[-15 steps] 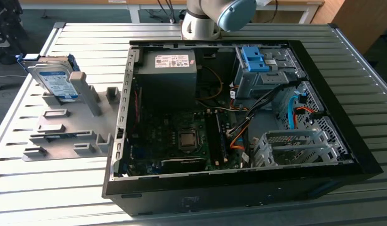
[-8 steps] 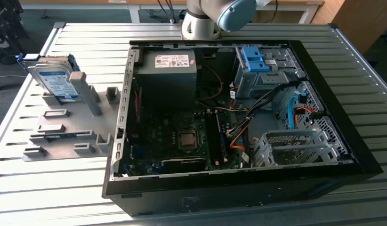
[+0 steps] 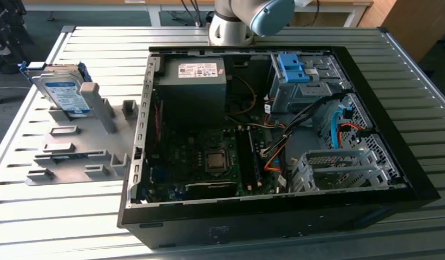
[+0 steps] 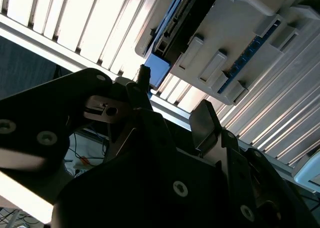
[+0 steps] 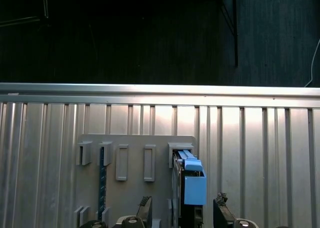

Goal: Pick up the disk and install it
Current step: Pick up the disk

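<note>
Disk [image 3: 64, 91] stood on edge in the grey rack [image 3: 64, 154], just ahead of our gripper [image 5: 182, 204]; we recorded its fingers [image 5: 145, 204] partly open, holding nothing.

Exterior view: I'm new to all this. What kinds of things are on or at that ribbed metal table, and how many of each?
disk: 1
grey holder rack: 1
open computer case: 1
robot arm: 1
Total: 4
</note>
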`<state>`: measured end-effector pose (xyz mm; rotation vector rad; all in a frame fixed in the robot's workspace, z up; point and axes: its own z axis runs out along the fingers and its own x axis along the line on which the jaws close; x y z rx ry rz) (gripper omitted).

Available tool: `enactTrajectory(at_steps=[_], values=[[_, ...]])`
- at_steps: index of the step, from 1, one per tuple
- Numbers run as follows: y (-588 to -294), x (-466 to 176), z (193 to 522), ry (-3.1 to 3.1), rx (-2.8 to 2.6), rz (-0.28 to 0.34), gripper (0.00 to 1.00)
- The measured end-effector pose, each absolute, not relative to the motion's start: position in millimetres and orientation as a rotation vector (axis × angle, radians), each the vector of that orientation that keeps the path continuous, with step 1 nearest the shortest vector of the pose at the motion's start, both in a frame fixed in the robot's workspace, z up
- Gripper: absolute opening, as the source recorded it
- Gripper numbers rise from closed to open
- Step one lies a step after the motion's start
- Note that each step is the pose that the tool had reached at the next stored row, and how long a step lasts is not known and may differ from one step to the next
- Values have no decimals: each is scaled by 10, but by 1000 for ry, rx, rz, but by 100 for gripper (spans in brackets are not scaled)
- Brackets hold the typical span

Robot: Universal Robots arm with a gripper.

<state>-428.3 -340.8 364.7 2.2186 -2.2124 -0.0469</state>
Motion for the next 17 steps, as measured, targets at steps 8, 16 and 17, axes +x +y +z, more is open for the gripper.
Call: enactTrajectory(at_steps=[8,16,17], values=[[-3408,-4283,3646,-2212,2219,-47,59],[-3408,-4327,3585,-2220,2227,-29,72],[-3408,-4340,3570,-2222,2229,-26,72]])
